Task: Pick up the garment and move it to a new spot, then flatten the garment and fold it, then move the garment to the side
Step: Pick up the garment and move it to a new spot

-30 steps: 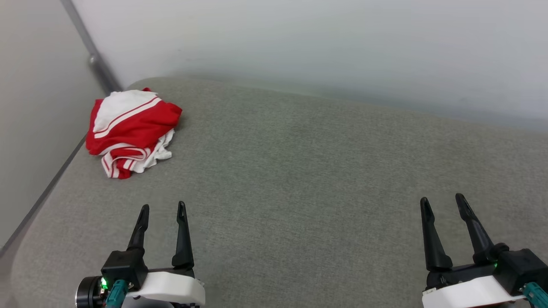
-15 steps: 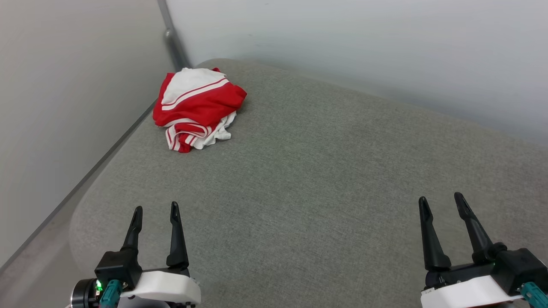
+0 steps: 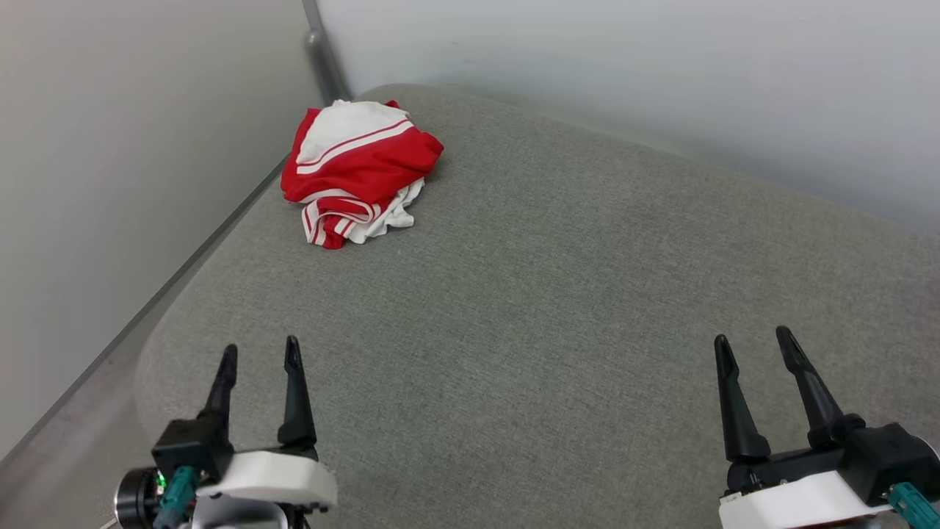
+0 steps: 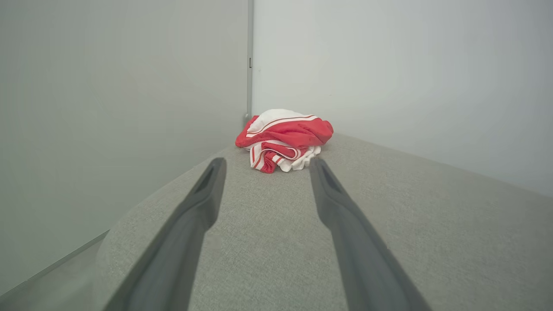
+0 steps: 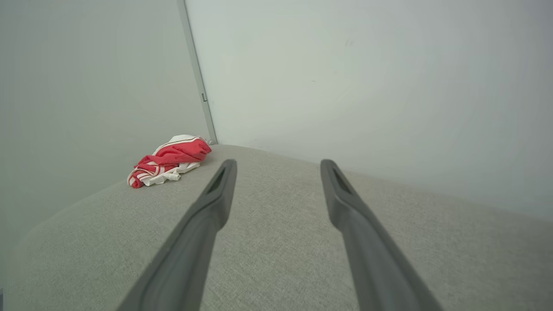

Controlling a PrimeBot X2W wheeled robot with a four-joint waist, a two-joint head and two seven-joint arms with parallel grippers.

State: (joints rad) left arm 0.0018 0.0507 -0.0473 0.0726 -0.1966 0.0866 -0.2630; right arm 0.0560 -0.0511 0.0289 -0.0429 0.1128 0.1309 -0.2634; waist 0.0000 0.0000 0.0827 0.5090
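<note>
while the left gripper (image 3: 261,345) and right gripper (image 3: 753,335) hovered over the near side of the grey cloth counter (image 3: 551,294), fingers spread and empty, the garment (image 3: 360,173) lay crumpled in the far left corner, well ahead of the left fingers (image 3: 296,397).

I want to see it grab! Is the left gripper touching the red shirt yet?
Apart. The head view shows bare grey cushion between the left gripper and the garment.
</note>
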